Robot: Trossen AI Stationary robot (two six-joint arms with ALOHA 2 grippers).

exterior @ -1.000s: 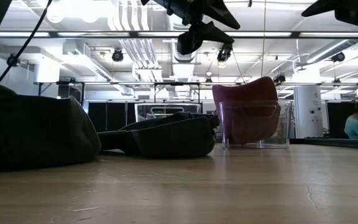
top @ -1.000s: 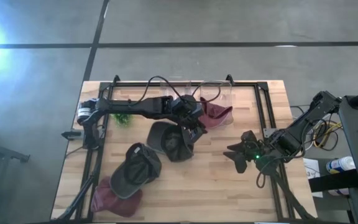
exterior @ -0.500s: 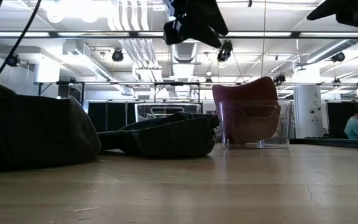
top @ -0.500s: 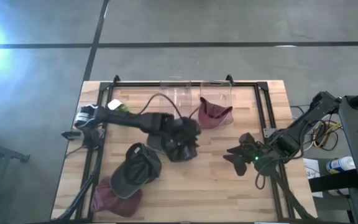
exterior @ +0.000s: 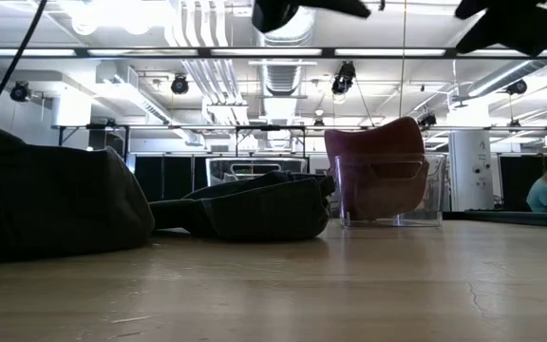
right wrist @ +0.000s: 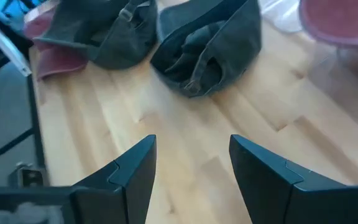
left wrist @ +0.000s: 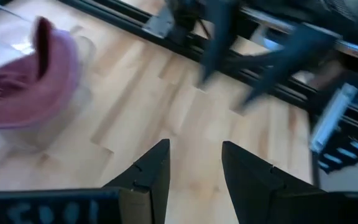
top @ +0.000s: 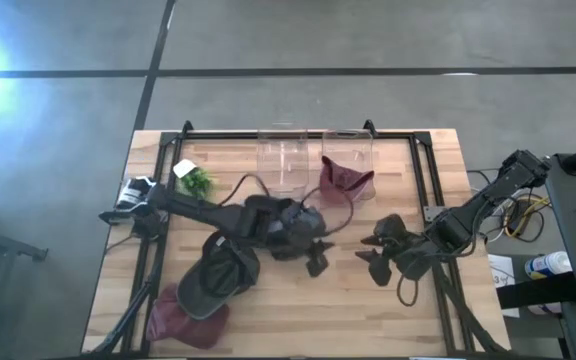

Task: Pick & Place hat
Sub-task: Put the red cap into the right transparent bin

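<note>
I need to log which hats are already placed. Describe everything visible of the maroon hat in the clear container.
The maroon hat is soft cloth, crumpled, sitting in the right-hand one of two clear containers at the table's far edge. From table height it rises above the container's rim as a rounded hump, and from above part of it spills over the rim. Only the container touches it; neither claw is on it.

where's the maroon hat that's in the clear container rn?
High view: the maroon hat sits in the right-hand clear container at the table's far edge, right of the empty container and beyond the dark hat.
</note>
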